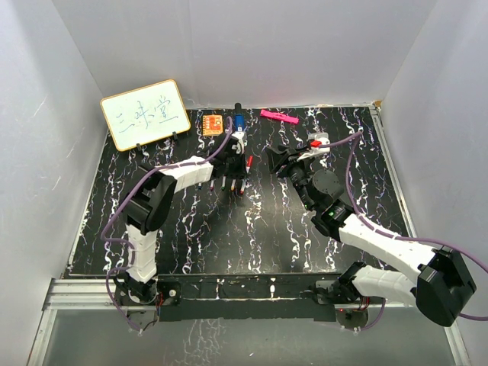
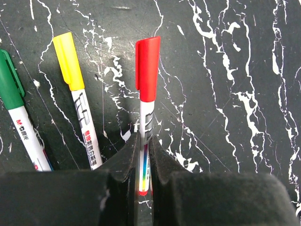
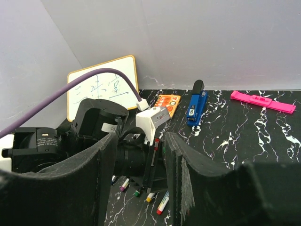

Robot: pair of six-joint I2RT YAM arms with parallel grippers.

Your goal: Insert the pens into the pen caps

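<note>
My left hand (image 2: 143, 141) pinches the barrel of a white marker pen (image 2: 146, 113) with a red plastic cap (image 2: 147, 70); my right hand (image 3: 141, 146) stands half-open, holding nothing.

Pens (image 3: 162, 204), perhaps capped, on table (image 3: 244, 136)

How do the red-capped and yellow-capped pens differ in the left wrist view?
The red-capped pen is clamped in the left gripper; the yellow-capped pen lies free on the table. The red-capped one runs straight up the frame; the yellow-capped one slants left. Both: white barrels, caps on.
</note>
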